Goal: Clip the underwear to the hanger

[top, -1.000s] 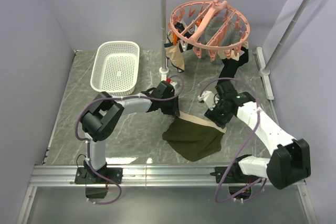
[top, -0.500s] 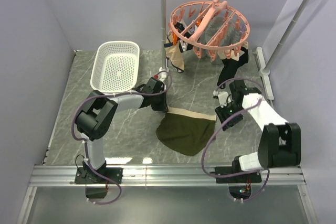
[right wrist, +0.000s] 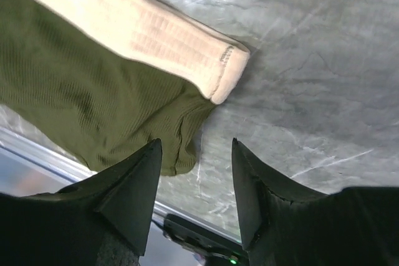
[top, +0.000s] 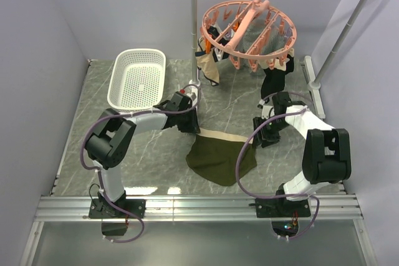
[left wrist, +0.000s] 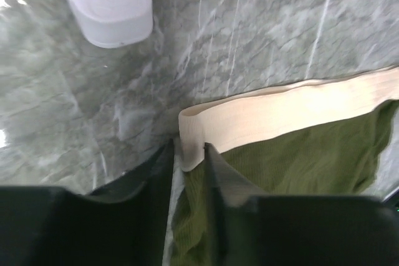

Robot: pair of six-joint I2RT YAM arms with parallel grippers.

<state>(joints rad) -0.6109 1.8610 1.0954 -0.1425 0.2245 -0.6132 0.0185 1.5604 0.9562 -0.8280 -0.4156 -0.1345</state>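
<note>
The olive-green underwear [top: 217, 159] with a beige waistband [top: 221, 136] lies on the marble table between the two arms. My left gripper [top: 192, 129] is slightly open around the waistband's left end; in the left wrist view the beige corner [left wrist: 191, 151] is loose between my fingers [left wrist: 215, 175]. My right gripper [top: 262, 136] is open and empty beside the waistband's right end [right wrist: 218, 79], with the green fabric's edge [right wrist: 124, 123] just ahead of its left finger. The salmon-pink round hanger [top: 249, 29] hangs from the rail at the back, apart from both grippers.
A white basket [top: 138, 79] stands at the back left. The grey rail stand [top: 194, 29] has a post behind my left gripper, its white foot in the left wrist view [left wrist: 109, 4]. A tan garment [top: 209, 66] and a black garment [top: 276, 78] hang from the hanger.
The right arm has come down and its gripper still doesn't hold the waistband. The left gripper has pulled the underwear slightly back and left. The underwear lies flatter.
</note>
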